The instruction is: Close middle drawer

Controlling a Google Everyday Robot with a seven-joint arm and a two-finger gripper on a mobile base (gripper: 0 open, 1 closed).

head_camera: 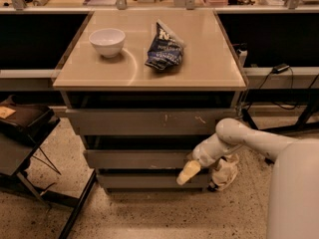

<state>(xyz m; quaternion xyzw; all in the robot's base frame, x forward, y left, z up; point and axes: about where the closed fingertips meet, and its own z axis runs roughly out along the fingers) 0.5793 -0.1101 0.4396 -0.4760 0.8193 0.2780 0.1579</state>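
The middle drawer [134, 159] shows as a plain grey front below the scratched top drawer front [144, 122] and above the darker lowest front [144, 181]. It stands out a little from the cabinet, with a dark gap above it. My gripper [185, 174] is low at the right end of the middle drawer's front, against its lower edge. The pale arm [234, 136] comes in from the right.
A white bowl [106, 41] and a dark chip bag [164, 51] lie on the cabinet top [209, 68]. A black stand [25, 128] is at the left. A crumpled pale cloth [225, 171] lies on the floor by the cabinet's right side. Cables [294, 103] hang at the right.
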